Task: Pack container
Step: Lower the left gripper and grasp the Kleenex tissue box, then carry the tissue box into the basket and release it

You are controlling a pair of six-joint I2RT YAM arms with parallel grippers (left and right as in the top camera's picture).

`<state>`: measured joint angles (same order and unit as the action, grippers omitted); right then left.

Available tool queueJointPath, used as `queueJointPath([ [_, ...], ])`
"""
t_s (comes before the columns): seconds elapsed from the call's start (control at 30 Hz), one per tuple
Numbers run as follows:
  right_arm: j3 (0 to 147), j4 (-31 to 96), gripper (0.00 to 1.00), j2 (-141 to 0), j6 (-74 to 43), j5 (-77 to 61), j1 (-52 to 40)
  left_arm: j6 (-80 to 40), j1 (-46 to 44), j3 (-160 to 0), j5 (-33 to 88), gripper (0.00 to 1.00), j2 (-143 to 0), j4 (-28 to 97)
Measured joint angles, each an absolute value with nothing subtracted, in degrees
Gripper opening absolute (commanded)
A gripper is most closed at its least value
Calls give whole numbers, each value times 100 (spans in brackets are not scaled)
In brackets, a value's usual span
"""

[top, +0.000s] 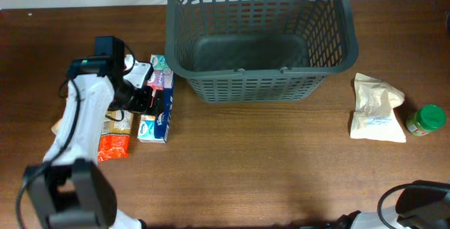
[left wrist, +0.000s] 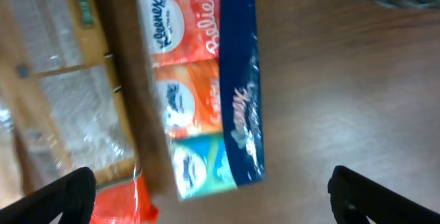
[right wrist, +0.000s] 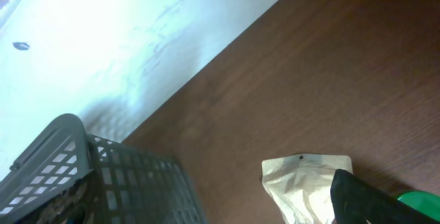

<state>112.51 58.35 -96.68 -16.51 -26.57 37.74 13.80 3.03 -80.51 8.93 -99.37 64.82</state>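
**A:** As the view runs in from the left edge, what comes first?

**B:** A white robot arm [top: 81, 116] reaches up the left side of a brown wooden worktop [top: 267, 159]. Under it lie an orange packet [top: 114, 146] and a flat packet with a clear window [left wrist: 62, 93].

**A:** And its gripper?

**B:** The left gripper [top: 144, 99] hangs over a multipack of Kleenex tissues [top: 156, 109]. The pack is blue-edged, with orange and teal panels. In the wrist view the two dark fingers [left wrist: 62, 196] are spread wide apart and have hold of nothing. The tissue pack lies on the worktop in the gap between them.

**A:** Where is the container?

**B:** The container [top: 256, 39], a large dark grey basket with slotted walls, stands upright at the far middle of the worktop. It is just right of the tissues. Its inside looks bare.

**A:** Further right?

**B:** A crumpled beige pouch [top: 377, 109] with a pale label lies apart from the basket. Just beside it, on the right, is a jar with a green lid [top: 427, 120].

**A:** And the right arm?

**B:** It is at the near right corner. The right gripper [right wrist: 364, 200] is wide open.
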Motion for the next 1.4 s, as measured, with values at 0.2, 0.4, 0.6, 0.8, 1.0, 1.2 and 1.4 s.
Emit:
queueJointPath([
  [0.2,11251,5833,99,-9668,-1656,-2696,3774,1398,303,-8016,899,100,-10984,6047],
  [0.4,11251,5835,99,-9668,-1656,-2700,3774,1398,303,-7996,888,100,-11349,5889],
  [0.6,11251,5835,99,-9668,-1653,-2714,3774,1518,113,-7992,539,89,-11349,5603],
  [0.8,11251,5835,99,-9668,-1653,-2714,3774,1551,-395,-7992,-82,81,-11493,5369],
  [1.0,11251,5833,99,-9668,-1656,-2714,3774,1310,-626,-7992,-388,22,-11651,5290],
  [1.2,11251,5833,99,-9668,-1653,-2714,3774,596,-449,-8058,-303,2,-11539,5354],
  [1.4,11251,5835,99,-9668,-1656,-2714,3774,163,224,-8805,432,2,-11579,6267],
])
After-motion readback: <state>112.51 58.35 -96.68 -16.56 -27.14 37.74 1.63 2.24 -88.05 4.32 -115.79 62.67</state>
